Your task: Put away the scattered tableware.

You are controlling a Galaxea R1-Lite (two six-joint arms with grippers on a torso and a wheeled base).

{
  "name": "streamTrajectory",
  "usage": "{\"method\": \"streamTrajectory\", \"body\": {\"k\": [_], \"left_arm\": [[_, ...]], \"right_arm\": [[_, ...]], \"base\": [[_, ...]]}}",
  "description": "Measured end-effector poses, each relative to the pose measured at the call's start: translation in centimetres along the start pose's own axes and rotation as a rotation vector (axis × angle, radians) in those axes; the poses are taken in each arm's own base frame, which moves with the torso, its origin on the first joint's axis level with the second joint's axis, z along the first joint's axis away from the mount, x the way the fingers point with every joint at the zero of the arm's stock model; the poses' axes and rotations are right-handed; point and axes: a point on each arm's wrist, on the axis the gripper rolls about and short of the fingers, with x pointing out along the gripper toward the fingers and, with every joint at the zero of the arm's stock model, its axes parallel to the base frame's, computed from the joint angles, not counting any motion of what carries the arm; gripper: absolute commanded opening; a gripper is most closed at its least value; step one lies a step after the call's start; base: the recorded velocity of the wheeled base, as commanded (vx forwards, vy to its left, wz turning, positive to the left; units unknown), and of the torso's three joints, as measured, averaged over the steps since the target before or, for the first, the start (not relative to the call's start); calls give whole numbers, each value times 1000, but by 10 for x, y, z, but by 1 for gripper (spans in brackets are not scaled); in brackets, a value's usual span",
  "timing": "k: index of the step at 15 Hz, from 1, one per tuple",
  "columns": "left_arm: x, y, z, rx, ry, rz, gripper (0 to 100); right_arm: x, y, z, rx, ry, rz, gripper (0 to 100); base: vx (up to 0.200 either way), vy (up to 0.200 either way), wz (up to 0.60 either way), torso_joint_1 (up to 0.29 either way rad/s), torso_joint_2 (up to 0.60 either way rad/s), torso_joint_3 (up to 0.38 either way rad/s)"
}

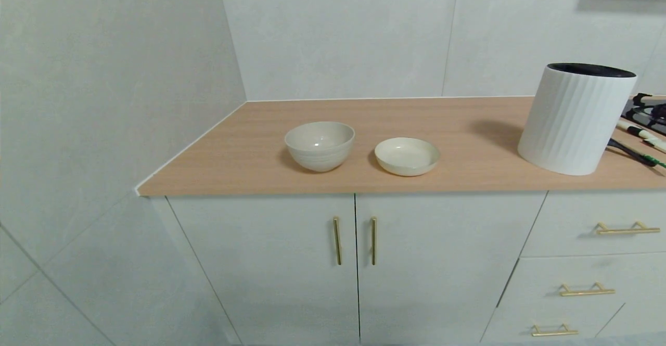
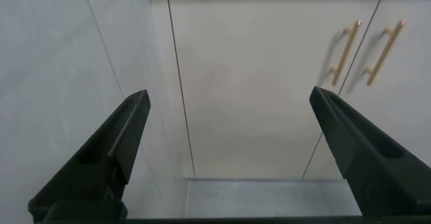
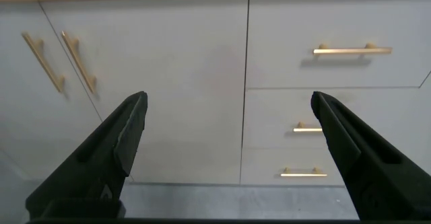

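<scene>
Above double-door cabinet (image 1: 270, 263), on counter (image 1: 468, 122), sit deep bowl (image 1: 319, 145) & shallow dish (image 1: 407, 155). We hold L gripper (image 2: 229, 97) & R gripper (image 3: 229, 101) wide open, empty, low before it, prob. to open it first.

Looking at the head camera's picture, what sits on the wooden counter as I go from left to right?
First a deep bowl → shallow bowl → tall white ribbed container → utensils at the far right edge.

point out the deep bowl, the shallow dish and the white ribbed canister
deep bowl (image 1: 319, 154), head view, on its outer wall
shallow dish (image 1: 407, 155), head view, on its inner floor
white ribbed canister (image 1: 575, 119), head view, on its ribbed side
</scene>
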Motion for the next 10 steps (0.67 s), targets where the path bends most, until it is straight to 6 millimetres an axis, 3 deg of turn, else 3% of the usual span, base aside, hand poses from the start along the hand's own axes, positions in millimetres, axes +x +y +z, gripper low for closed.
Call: {"method": "streamTrajectory", "body": {"k": [10], "left_arm": [[0,0,0,0,0,0,100]], "right_arm": [[0,0,0,0,0,0,100]], "base": [[0,0,0,-136,455,316]]}}
